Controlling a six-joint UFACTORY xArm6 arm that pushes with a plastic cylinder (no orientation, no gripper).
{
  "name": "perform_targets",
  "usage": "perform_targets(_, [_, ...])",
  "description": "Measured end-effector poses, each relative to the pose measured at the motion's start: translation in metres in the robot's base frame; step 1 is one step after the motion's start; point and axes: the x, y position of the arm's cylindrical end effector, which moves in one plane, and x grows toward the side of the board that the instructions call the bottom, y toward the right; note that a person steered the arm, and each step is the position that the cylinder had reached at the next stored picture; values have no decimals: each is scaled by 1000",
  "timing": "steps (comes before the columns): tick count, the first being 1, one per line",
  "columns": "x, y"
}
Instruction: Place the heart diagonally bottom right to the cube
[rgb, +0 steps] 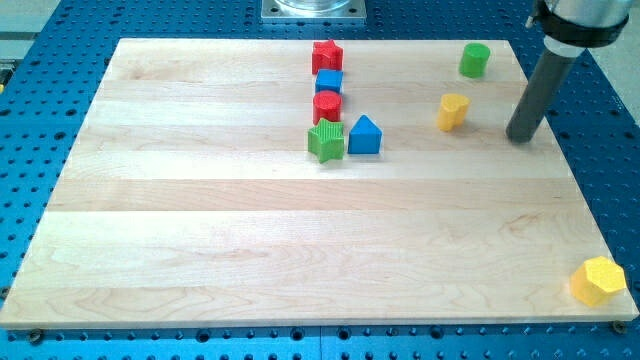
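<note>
Yellow hexagon bottom right, small yellow heart upright, left of my tip

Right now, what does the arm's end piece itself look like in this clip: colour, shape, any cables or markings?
A straight dark grey rod, round and smooth, hangs from a wider black collar with a lighter grey band at the view's top right. No cables, labels or markings show on it. My tip is a plain blunt end, just right of the yellow block.
</note>
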Motion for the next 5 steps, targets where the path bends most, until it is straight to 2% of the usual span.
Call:
perform_targets(1, [-29, -18])
perform_targets(3, [-30, -102])
perform_targets(5, [-42, -131])
